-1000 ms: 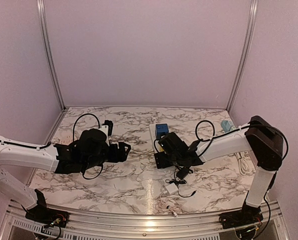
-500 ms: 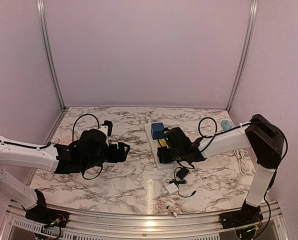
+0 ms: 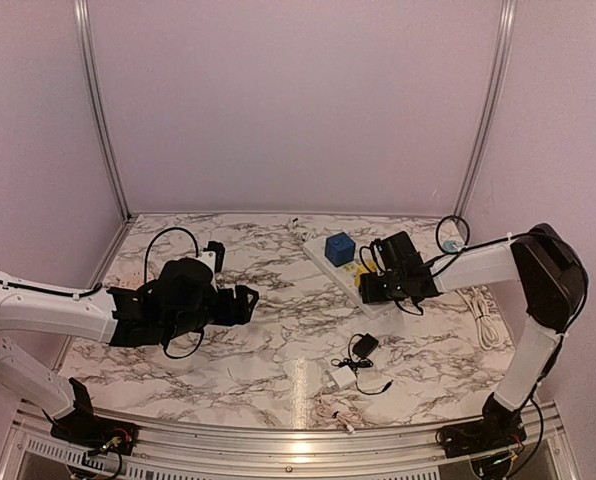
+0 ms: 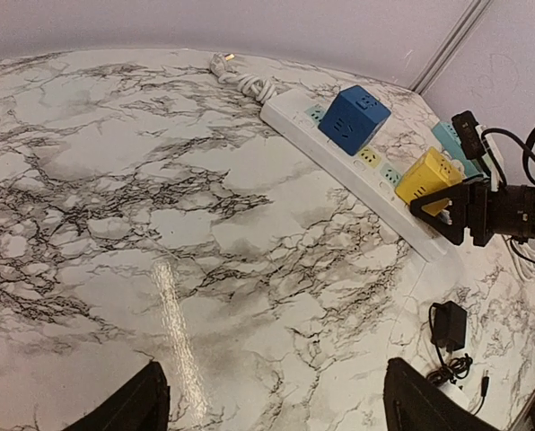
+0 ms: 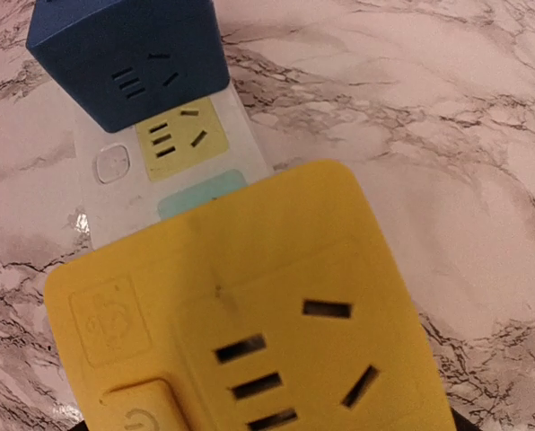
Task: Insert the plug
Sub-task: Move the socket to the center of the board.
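Yellow cube plug [image 5: 241,296] clamped between right fingers [image 4: 440,213]; left fingers [image 4: 146,404] spread wide above the table [image 4: 115,180]

Marble table [image 3: 268,350]: white power strip [image 4: 357,175] upper right (lying diagonal), black adapter [image 3: 366,346], white charger [image 3: 341,377] lower centre.

You've got even, bright overhead light; glare streak on the marble table [image 4: 173,310], faint shadows, right wrist view slightly soft

place: robot test cell | signs: plain lilac walls [image 3: 298,100] · aluminium frame posts [image 3: 100,110] · marble-print counter [image 3: 268,350] · arms' mounting rail [image 3: 278,437]
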